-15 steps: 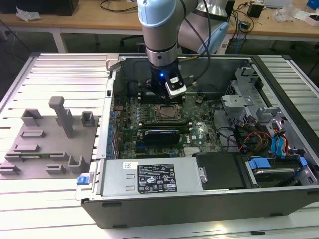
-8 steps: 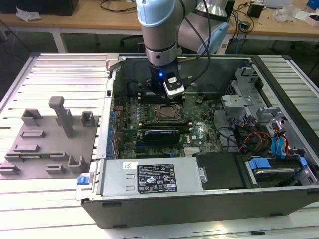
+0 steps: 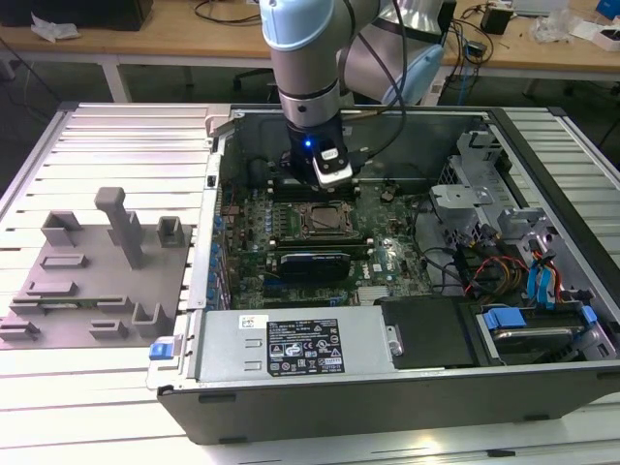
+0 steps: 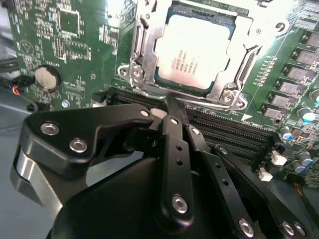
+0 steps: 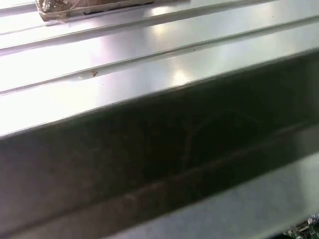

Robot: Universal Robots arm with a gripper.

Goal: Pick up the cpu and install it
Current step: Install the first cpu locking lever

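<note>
The cpu (image 4: pixel 192 59) has a matt, silvery metal top, seated in a shiny bare-metal socket frame (image 4: pixel 144 55). The gripper (image 4: pixel 172 107) is matt black with bright screws. The motherboard (image 4: pixel 75 45) looks glossy green.

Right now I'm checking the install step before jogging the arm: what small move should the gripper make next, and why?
Probably a short, straight lift away from the board. In the second wrist view the cpu already lies flat inside the socket frame. The gripper hangs just beside that frame and carries no chip, so nothing seems left to place.
</note>
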